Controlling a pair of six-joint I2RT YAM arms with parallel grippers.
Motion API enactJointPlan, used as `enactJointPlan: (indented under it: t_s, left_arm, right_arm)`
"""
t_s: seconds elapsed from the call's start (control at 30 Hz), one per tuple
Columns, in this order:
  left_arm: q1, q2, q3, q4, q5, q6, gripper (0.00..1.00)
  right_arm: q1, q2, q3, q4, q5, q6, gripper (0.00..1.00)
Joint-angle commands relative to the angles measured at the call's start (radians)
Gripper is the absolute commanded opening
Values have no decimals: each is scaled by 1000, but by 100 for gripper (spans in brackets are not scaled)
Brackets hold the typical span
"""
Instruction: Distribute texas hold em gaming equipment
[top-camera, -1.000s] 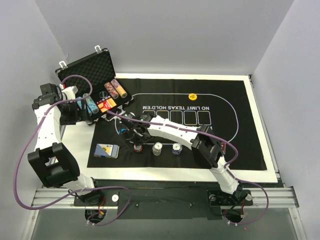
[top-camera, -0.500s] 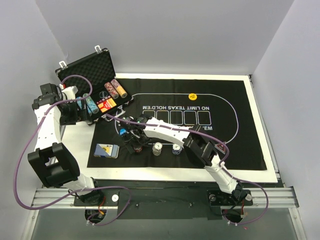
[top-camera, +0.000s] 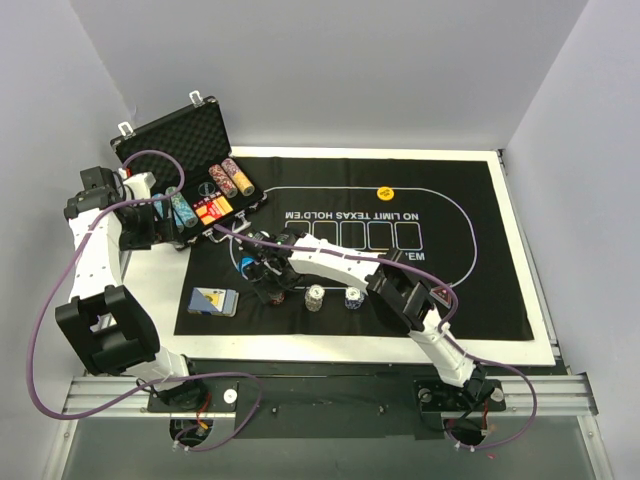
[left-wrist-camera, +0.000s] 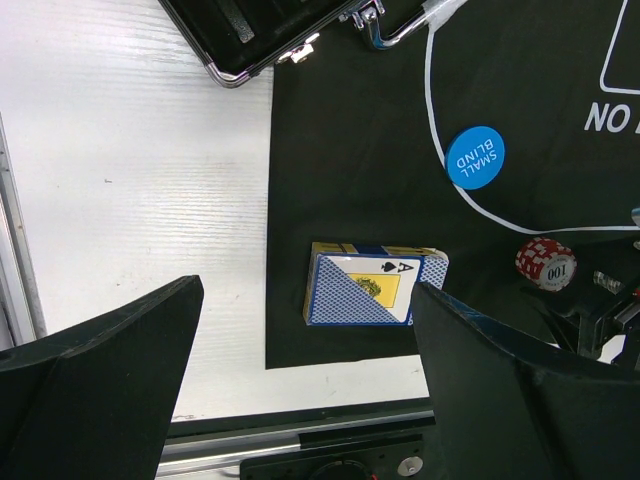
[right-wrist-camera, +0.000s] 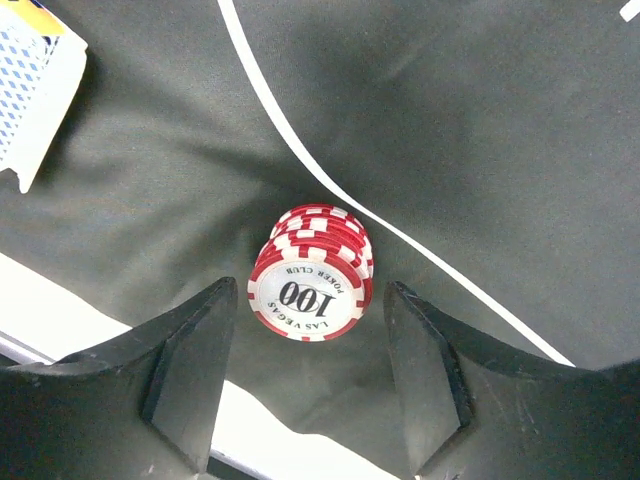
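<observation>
Jaws of the right arm flank a red chip stack; left jaws stand wide

Right jaws stand partly apart on either side of a short stack of red-and-white round poker chips (right-wrist-camera: 312, 272). In the right wrist view a narrow gap shows between each black finger (right-wrist-camera: 190, 360) and the stack, so nothing is gripped. The top chip reads "100". The stack stands upright on the black felt mat (top-camera: 450, 280), just beside the white printed oval line (right-wrist-camera: 270, 110) and on its outer side. From the top camera the right arm hides this stack.

Left jaws are spread as wide as they go and hold nothing. They hang over the left side of the white table (left-wrist-camera: 150, 200), near the open black aluminium-edged case with foam lining (top-camera: 180, 135).

A blue-backed box of playing cards (left-wrist-camera: 375, 287) with an ace of spades on its face lies flat on the mat, near the mat's left edge. It is apart from the red stack. A blue disc button marked "SMALL BLIND" (left-wrist-camera: 475, 157) lies on the oval line, farther in than the cards. A yellow disc button (top-camera: 384, 192) sits on the oval's far line.

Two more speckled stacks stand on the mat to the right of the right jaws: a pale one (top-camera: 315, 297) and a blue one (top-camera: 353, 298). Rows of chips (top-camera: 228, 180) lie on their sides in the case.
</observation>
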Motion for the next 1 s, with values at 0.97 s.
enactJointPlan:
  t_s: [0.97]
  left_arm:
    - [8, -45, -49, 38, 5, 33, 97]
  right_arm:
    - [-12, -69, -20, -2, 16, 13, 35]
